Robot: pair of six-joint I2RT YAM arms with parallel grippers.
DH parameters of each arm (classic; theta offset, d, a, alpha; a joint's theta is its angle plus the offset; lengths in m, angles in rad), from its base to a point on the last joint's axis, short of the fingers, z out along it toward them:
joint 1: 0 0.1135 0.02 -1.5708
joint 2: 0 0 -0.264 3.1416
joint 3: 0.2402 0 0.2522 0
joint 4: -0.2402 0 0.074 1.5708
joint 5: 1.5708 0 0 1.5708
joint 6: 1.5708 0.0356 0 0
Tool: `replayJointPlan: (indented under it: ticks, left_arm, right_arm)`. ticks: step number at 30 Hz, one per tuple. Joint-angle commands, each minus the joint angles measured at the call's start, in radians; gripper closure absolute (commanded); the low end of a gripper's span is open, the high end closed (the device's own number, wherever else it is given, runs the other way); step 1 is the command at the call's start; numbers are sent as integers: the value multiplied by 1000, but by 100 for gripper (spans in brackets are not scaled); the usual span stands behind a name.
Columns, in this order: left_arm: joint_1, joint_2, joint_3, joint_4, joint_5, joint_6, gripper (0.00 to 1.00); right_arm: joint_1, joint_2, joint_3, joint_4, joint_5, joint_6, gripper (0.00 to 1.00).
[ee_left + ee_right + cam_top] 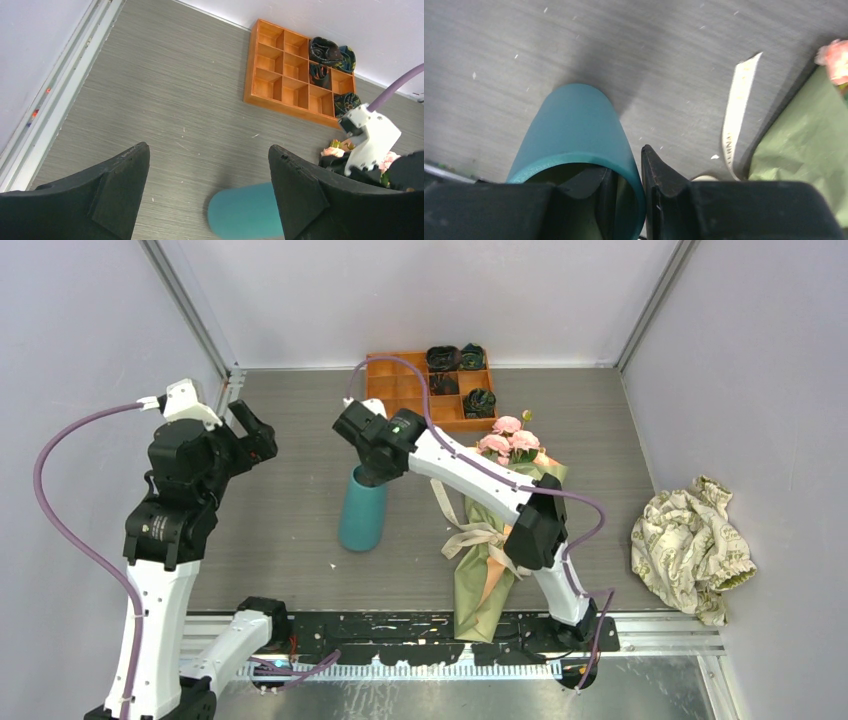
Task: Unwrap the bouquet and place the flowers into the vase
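The teal vase [362, 510] is held tilted left of centre. My right gripper [375, 475] reaches down onto its rim. In the right wrist view, one finger is inside the vase [574, 125] and the other is outside, so the right gripper [624, 165] is shut on the wall. The bouquet [490, 570] lies to the right in olive-green paper with a cream ribbon [470, 535] round it. The pink flowers [510, 438] are at its far end. My left gripper [255, 435] hangs open and empty, high at the left. From its wrist view, the left gripper [208, 146] looks down at the vase [245, 212].
An orange compartment tray [400, 390] with dark rosette lumps sits at the back wall. A crumpled cream patterned paper wad [695, 545] lies at the far right. A loose ribbon end [739, 110] trails beside the green paper [809, 135].
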Motion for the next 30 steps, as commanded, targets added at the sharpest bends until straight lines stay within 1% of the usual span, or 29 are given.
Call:
replayJointPlan:
  ticks: [1,8,12,19,25,30]
  left_arm:
    - [1,-2,-5,43,8,2,12]
    - [2,9,-26,58,19,-4,12]
    - [1,14,-30,64,22,-6,12]
    - [1,22,-38,71,36,-14,12]
    - [2,33,-60,87,68,-32,13]
    - [1,43,-79,100,90,-48,13]
  right_arm:
    - [-81,29,89,32,194,-60,99]
    - [-150,67,146,33,212,-93,99]
    - [-175,107,228,6,276,-128,99]
    - [-222,138,321,-30,299,-167,99]
    - [-259,146,347,-46,357,-206,99]
    - [-281,156,366,-45,363,-225,99]
